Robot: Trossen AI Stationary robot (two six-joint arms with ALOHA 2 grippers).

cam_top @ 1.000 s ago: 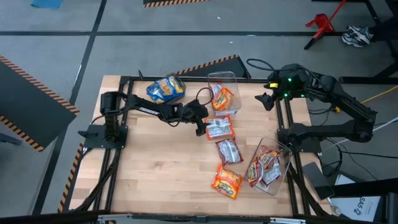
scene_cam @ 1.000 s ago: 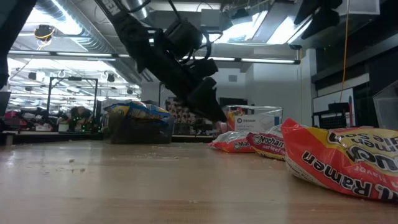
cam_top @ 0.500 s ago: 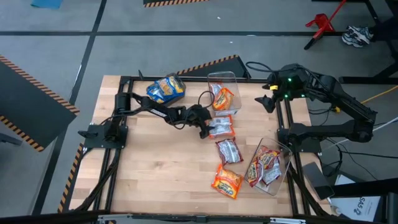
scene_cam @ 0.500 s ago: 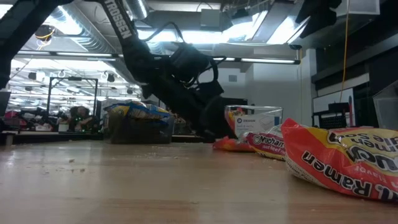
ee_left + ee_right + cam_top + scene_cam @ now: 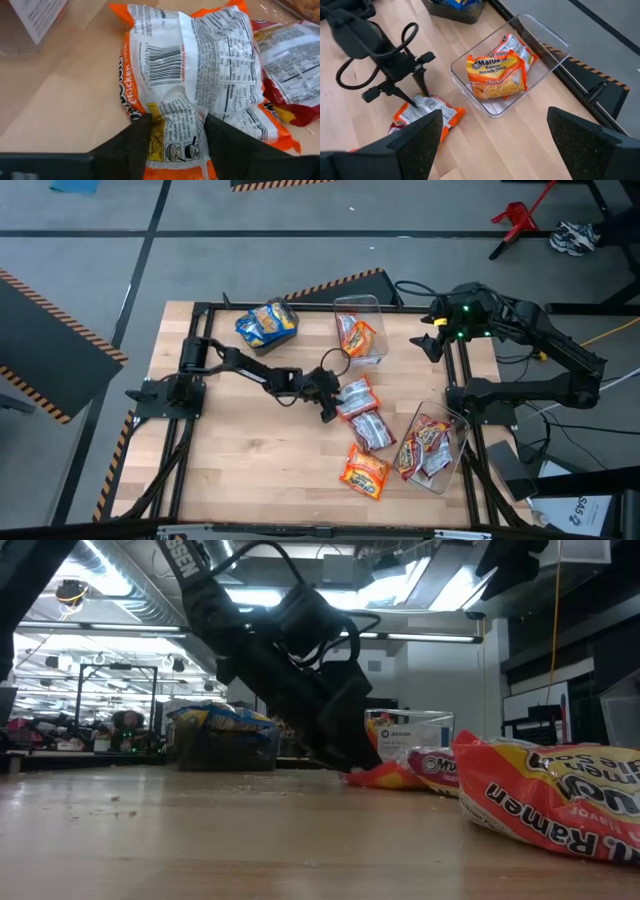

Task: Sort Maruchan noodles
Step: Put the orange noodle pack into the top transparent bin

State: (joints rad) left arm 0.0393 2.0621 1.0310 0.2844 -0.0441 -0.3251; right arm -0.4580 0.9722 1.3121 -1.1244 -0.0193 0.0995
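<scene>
An orange Maruchan noodles packet [image 5: 356, 394] [image 5: 200, 75] lies label side down on the wooden table, right of centre. My left gripper [image 5: 331, 401] [image 5: 175, 150] reaches in low from the table's left and is closing on the packet's left end. A red packet [image 5: 370, 428] lies just nearer, partly against the orange one, and another orange packet [image 5: 363, 470] lies nearer still. My right gripper [image 5: 425, 342] [image 5: 495, 160] hangs open high over the table's far right corner, touching nothing. My left gripper has the orange packet's left end [image 5: 175, 131] between its two fingers [image 5: 127, 145], one at a long edge, the other on the packet's middle. The film is bunched and creased between them. The fingers slant down from the table's left and lie along the packet. The packet rests on the table.
A clear bin [image 5: 361, 310] at the far middle holds orange packets. A bin [image 5: 268, 322] far left of it holds blue-and-yellow ones. A tipped bin [image 5: 455, 448] at the near right holds red packets. An orange packet [image 5: 560, 800] fills the low view's right foreground.
My left gripper has come down and gone toward the table's near side, rolling a little, onto the orange packet's left end. The packet has turned slightly and crumpled at that end; the red packet beside it has been nudged toward the near right.
</scene>
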